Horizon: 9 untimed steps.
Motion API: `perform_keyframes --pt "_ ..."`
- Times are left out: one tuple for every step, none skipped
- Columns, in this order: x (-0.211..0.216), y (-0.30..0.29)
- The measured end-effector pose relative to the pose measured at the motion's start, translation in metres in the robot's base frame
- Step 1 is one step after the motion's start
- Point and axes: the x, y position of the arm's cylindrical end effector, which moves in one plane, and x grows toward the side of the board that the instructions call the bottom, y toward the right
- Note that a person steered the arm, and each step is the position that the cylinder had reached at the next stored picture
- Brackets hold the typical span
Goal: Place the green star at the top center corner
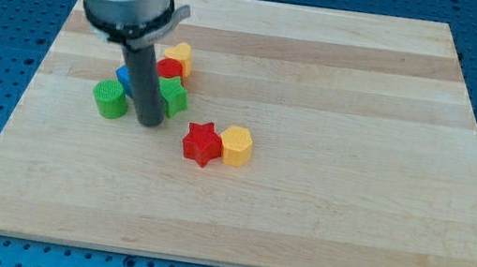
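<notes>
Tip (149, 123): bare rod end, no jaws to open or close; down on the board at left centre, touching the green star's left side.
Green star (173, 96): partly hidden behind the rod, wedged among red block (169, 68), yellow block (179, 55), blue block (124, 77).
Green cylinder (111, 99): just left of tip.
Red star (202, 142), yellow hexagon (236, 145): lower right, apart.
Progress: barely begun; star well short of top centre.
Room: open board (363, 124) up and right; top edge far.

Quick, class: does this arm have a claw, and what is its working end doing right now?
No claw: the arm ends in a rod, holding nothing.
My tip is down on the board, at the green star, right of the green cylinder.
</notes>
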Motion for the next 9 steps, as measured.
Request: perform_keyframes --pt "-0.061 0.053" --pt "-0.087 0.102" --pt "-0.078 0.108" --pt "-0.053 0.068" --pt "-0.052 0.016" --pt "-0.071 0.012" --pt "-0.113 0.076" --pt "-0.139 0.114" --pt "-0.128 0.114"
